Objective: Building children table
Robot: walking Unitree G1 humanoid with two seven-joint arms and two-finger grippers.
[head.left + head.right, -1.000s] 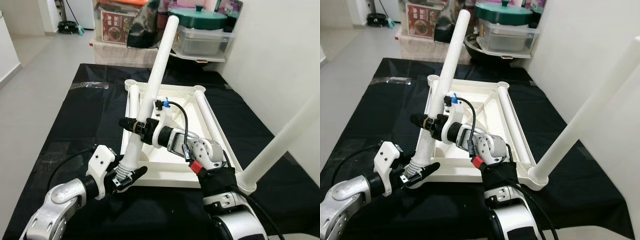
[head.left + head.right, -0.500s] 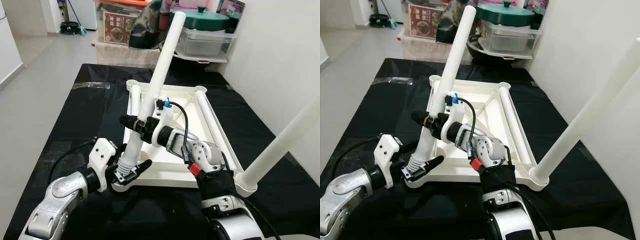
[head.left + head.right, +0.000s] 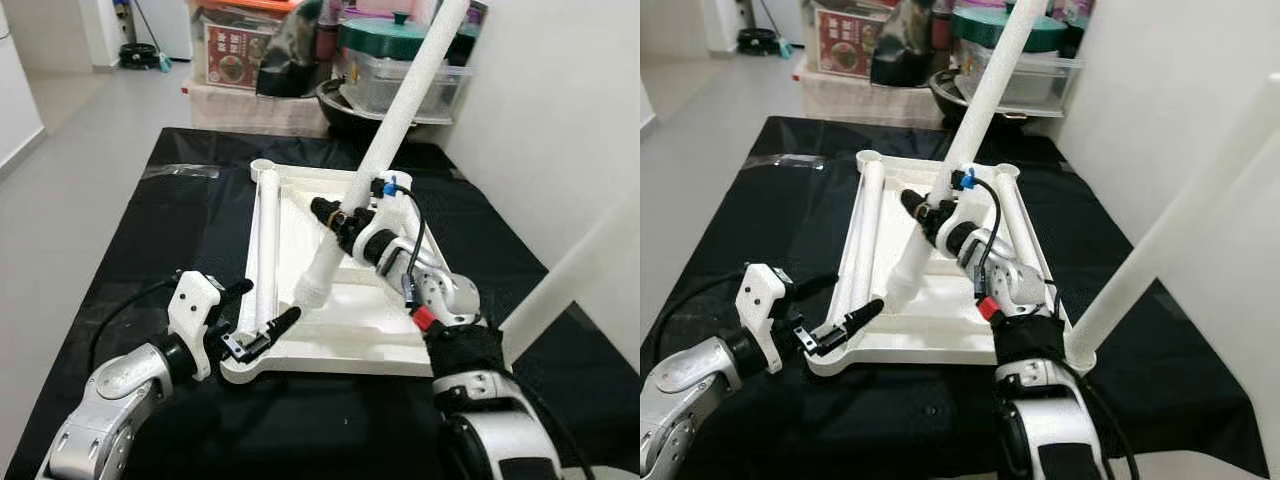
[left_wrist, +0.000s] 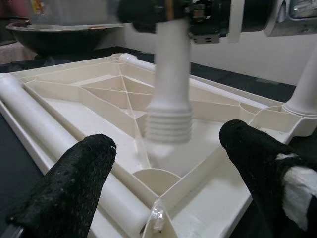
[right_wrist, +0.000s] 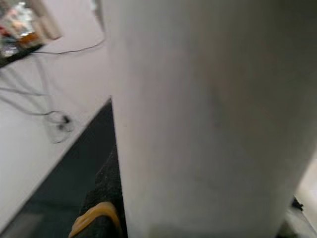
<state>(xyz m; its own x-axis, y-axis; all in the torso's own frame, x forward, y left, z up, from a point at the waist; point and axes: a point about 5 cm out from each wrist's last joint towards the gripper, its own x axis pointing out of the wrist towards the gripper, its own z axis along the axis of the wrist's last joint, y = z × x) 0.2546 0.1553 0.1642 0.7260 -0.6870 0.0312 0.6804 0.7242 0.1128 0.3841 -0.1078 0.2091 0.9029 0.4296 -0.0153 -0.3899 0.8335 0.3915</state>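
Two tools work over an upturned white tabletop (image 3: 345,320) on the black-covered surface (image 3: 150,230). In the left eye view the right tool (image 3: 338,222) is clamped on a tilted white leg (image 3: 385,160), its threaded end hanging above the tabletop's middle; the left tool (image 3: 262,322) sits at the near left corner. In the left wrist view its fingers (image 4: 69,188) stand apart. In the right wrist view the leg looms close.
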